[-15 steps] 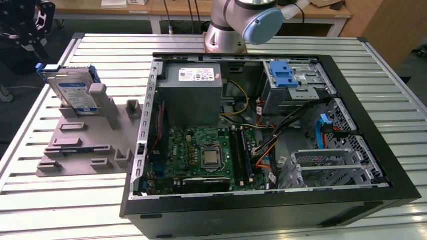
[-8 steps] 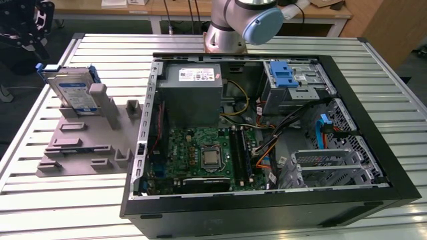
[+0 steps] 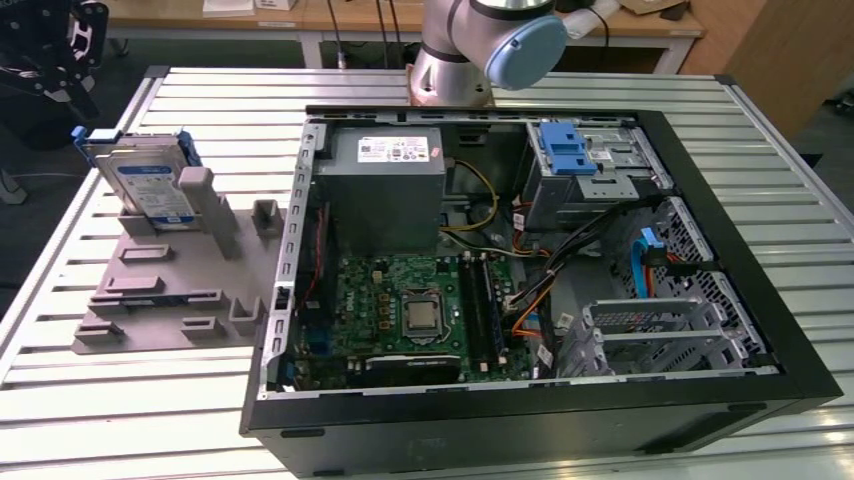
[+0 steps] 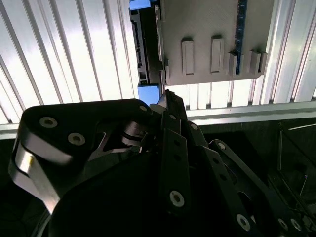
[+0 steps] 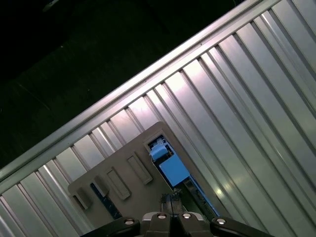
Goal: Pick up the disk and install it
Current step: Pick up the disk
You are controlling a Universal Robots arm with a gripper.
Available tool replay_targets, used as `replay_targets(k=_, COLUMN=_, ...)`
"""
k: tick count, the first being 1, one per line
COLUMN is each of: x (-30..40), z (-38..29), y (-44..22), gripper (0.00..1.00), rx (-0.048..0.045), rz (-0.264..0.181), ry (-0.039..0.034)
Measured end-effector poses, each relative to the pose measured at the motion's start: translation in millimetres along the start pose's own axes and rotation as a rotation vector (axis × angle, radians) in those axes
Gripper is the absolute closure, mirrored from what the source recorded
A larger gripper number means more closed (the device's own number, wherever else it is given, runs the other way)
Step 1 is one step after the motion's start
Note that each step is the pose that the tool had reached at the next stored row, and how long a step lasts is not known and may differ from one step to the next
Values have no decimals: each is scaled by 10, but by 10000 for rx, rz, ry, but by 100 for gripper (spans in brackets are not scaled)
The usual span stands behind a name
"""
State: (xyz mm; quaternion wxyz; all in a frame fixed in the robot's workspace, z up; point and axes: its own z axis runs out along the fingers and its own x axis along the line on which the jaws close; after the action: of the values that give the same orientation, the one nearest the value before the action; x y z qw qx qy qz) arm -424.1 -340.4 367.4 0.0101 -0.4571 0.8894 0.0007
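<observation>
The disk [image 3: 144, 182] stands on edge in a grey holder [image 3: 167, 300] at the computer case's [image 3: 534, 420] nine o'clock, likely to offer its top edge. The gripper [image 5: 170, 200] hovers above, closed and empty.

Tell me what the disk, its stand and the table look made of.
Disk: seemingly bare silver metal under a glossy white-and-blue label. Its frame looks like blue plastic.
Stand: matte grey, probably plastic, judging by the uniform colour and blocky moulded tabs.
Table: likely aluminium, given the ribbed slats and their bright sheen.
</observation>
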Motion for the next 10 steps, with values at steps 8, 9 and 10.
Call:
replay_targets(k=8, x=0, z=0, y=0, gripper=89, rx=0, rz=-5, ry=0)
replay_targets(k=9, x=0, z=0, y=0, gripper=89, rx=0, rz=-16, ry=0)
replay_targets(k=10, x=0, z=0, y=0, gripper=89, rx=-1, rz=-43, ry=0)
